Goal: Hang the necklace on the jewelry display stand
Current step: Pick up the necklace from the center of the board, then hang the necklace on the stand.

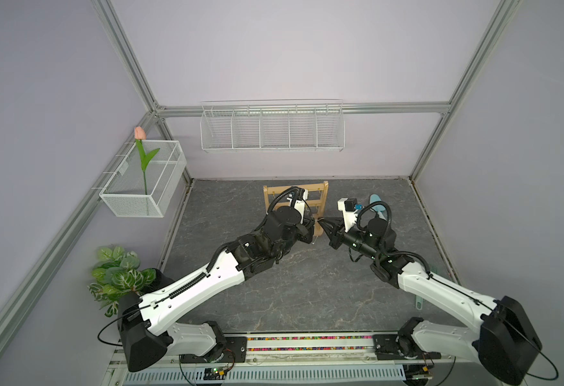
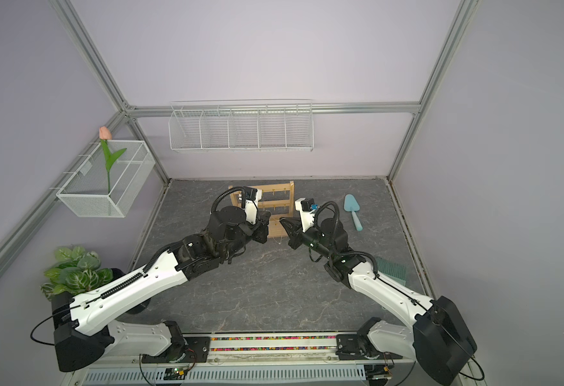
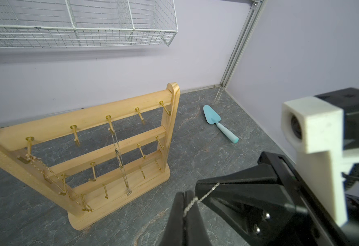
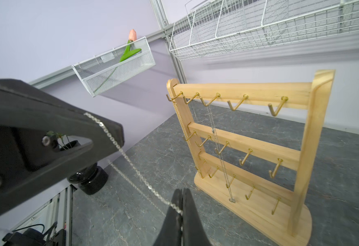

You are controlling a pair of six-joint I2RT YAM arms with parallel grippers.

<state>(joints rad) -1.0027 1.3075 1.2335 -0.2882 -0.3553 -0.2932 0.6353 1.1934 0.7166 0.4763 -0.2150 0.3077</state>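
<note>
The necklace (image 4: 131,164) is a thin silver chain stretched in the air between my two grippers. My left gripper (image 3: 185,192) is shut on one part of it. My right gripper (image 4: 182,190) is shut on another part, and a short slack length runs between them. Both grippers hover just in front of the right end of the jewelry display stand (image 3: 85,119), a light wooden rack with gold hooks, also seen in both top views (image 1: 322,197) (image 2: 289,197). A gold chain (image 3: 57,181) and a silver chain (image 3: 119,157) hang from top-bar hooks.
A teal trowel (image 2: 352,209) lies on the grey floor right of the stand. On the back wall hangs a white wire basket (image 1: 272,128). A mesh basket with a tulip (image 1: 143,180) is on the left wall, and a potted plant (image 1: 116,274) stands front left. A green brush (image 2: 391,267) lies by the right arm.
</note>
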